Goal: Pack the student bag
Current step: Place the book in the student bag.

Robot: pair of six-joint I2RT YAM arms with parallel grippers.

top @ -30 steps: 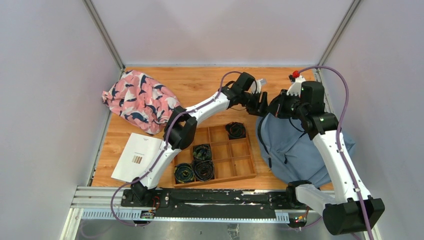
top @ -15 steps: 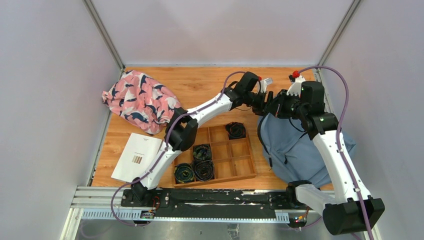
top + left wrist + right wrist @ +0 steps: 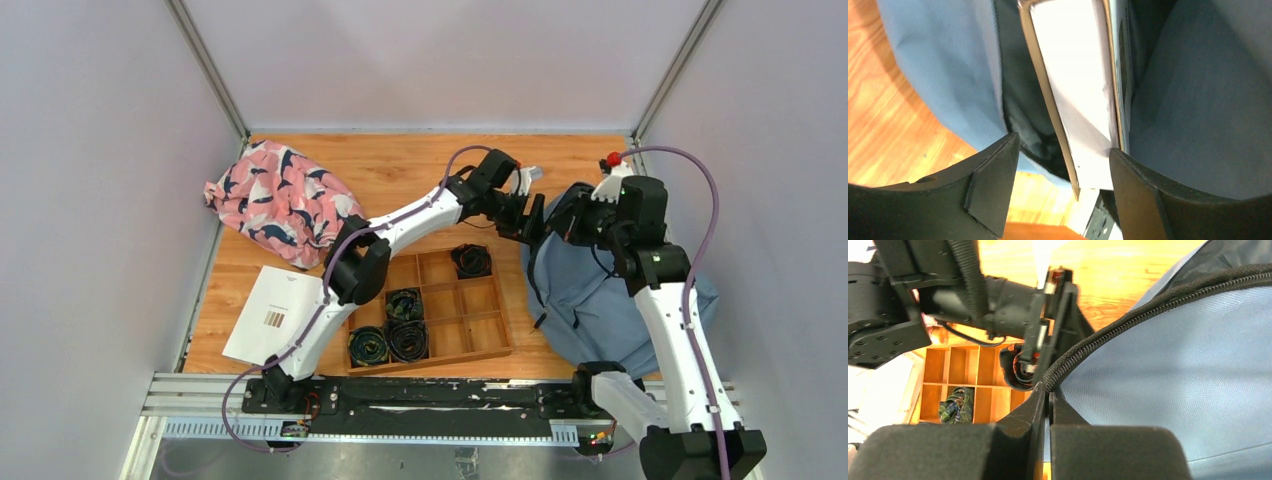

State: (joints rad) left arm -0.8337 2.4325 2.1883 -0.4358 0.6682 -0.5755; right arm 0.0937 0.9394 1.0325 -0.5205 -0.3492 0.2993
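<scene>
Bag (image 3: pixel 590 288) lies at centre right of the overhead view, mouth toward the top of the frame. Its right edge is close to the side wall (image 3: pixel 770 200), and its lower left edge is just beside the tray (image 3: pixel 480 300).

Right fingers (image 3: pixel 1025 412) are pressed together, clamped on the bag's black zipper edge at the mouth and lifting it off the blue fabric.

Left fingers (image 3: pixel 993 195) stand wide apart at the mouth. A book (image 3: pixel 1075 85) with white pages and a tan cover edge stands on edge between them, partly inside the dark opening. One finger is clear of it; the book's lower corner is next to the other, and I cannot tell if they touch.

The two wrists are crowded at the bag's upper left corner with little gap between them.

Open room: bare tabletop (image 3: pixel 400 170) along the top of the frame, between the cloth (image 3: pixel 280 200) at upper left and the bag. A booklet (image 3: pixel 275 315) lies at lower left, near the tray's left rim. Dark coils (image 3: pixel 408 340) fill four tray cells, and the lower right cells are bare.
</scene>
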